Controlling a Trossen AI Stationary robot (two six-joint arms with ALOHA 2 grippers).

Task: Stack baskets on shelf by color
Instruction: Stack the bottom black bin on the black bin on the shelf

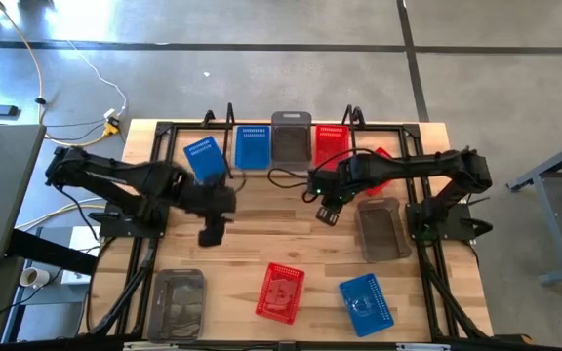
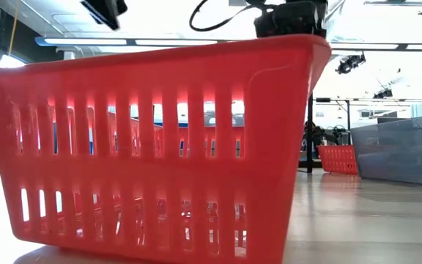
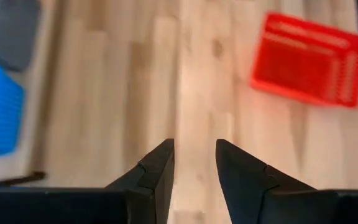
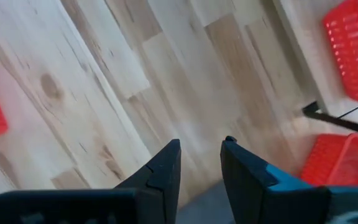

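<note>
Dark jointed arms [image 1: 115,180] — black cables (tapered fingers [image 3: 157,174]).

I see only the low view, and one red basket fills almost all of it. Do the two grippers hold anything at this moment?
Observer: No. The left gripper and the right gripper are both open and empty, each above bare wood of the table.
Operator: What stands on the shelf?
Observer: On the shelf three baskets stand side by side: a blue basket, a grey basket and a red basket.
Operator: Is the big red one in my view alone at the near edge?
Observer: No. That near red basket has a near grey basket on the left arm's side and a near blue basket on the right arm's side.
</note>
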